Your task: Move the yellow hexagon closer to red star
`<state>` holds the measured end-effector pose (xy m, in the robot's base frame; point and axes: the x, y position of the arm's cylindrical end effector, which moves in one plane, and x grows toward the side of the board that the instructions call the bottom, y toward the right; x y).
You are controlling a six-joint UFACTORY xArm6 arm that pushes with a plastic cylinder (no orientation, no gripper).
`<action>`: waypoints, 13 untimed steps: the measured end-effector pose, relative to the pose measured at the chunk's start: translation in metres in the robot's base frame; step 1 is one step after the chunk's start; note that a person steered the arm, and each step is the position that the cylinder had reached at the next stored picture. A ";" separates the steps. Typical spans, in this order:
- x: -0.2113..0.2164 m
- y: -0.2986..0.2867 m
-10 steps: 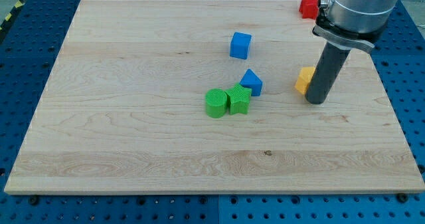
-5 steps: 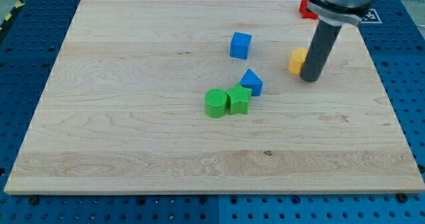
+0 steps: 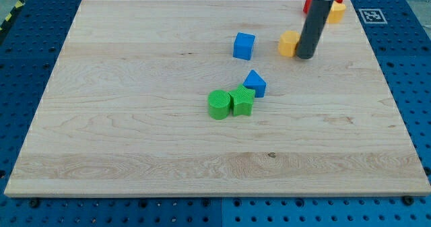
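The yellow hexagon (image 3: 288,44) lies on the wooden board near the view's top right. My tip (image 3: 306,54) stands right against the hexagon's right side, touching it. The red star (image 3: 306,5) sits at the board's top right edge, mostly hidden behind my rod; only a sliver shows. The hexagon is a short way below and left of the star.
Another yellow block (image 3: 336,11) sits at the top right beside the rod. A blue cube (image 3: 244,46) lies left of the hexagon. A blue triangular block (image 3: 255,83), a green star-like block (image 3: 242,101) and a green cylinder (image 3: 218,105) cluster mid-board.
My tip has moved toward the view's top and slightly left, pushing the yellow hexagon the same way, closer to the red star. The other blocks have not moved.
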<state>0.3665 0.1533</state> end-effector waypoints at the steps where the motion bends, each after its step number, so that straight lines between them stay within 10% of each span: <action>1: -0.004 -0.016; 4: -0.018 -0.067; 13: -0.023 0.040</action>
<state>0.3433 0.1934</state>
